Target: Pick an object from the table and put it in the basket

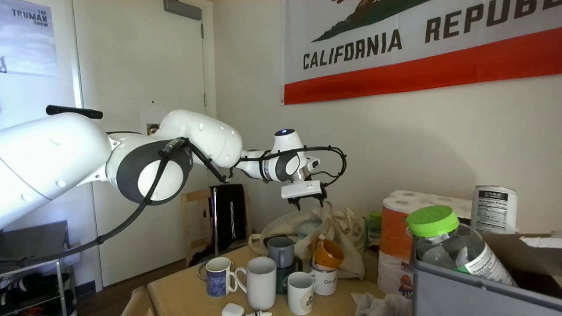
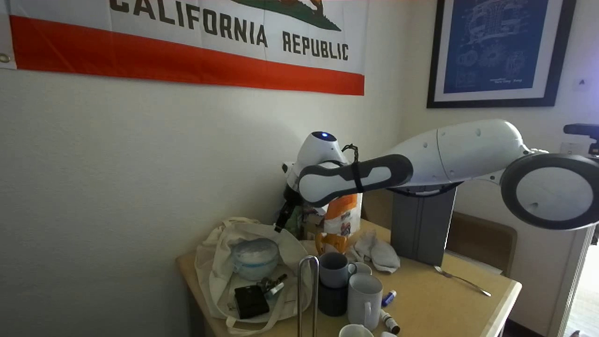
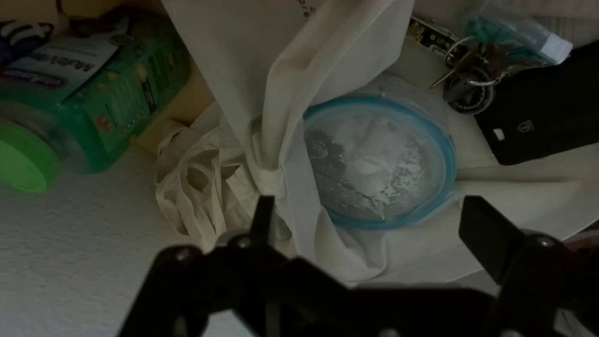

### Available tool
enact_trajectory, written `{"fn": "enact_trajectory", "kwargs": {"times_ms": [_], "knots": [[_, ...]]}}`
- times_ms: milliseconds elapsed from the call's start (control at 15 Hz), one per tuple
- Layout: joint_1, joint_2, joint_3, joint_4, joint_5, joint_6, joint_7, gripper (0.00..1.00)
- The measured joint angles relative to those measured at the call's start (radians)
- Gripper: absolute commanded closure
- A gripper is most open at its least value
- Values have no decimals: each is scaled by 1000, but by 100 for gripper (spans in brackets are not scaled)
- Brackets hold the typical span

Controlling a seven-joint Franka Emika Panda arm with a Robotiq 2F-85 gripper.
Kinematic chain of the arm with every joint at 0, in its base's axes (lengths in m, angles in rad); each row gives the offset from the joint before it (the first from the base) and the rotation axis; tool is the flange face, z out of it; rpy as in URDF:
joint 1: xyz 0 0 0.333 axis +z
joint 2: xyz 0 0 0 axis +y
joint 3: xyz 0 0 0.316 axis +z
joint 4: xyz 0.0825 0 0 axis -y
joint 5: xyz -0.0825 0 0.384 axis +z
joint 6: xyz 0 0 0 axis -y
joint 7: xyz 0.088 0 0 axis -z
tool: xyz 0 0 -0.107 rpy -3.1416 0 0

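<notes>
Below and to the left of the gripper, in an exterior view: one blue-patterned mug and one tall white mug, both set upright on the light brown table, which is spread lower than the gripper. Almost under the gripper: one grey mug, stacked on a dark mug, and one printed mug, upright. Directly below: one cream cloth bag, mouth open; whether its fabric is touched by the gripper cannot be told. The fingers are held wide apart. Within the bag, in the wrist view, one round container with a blue rim is framed between the fingers; toward the right, one bunch of keys and one flat black item are contained. Below, slightly right: one orange mug, tipped on top of a Google mug. Further right: one green-lidded bottle, one orange pack of paper rolls. Well right: one grey bin, in which one clear jar with a green lid is held at a tilt.
</notes>
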Motion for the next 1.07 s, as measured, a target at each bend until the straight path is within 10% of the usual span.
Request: {"fn": "enact_trajectory", "kwargs": {"times_ms": [533,1067], "knots": [[-26,-139,-97,-31,-4,-358,59,0],[-160,-371,-144,-358,8,-494,66,0]]}}
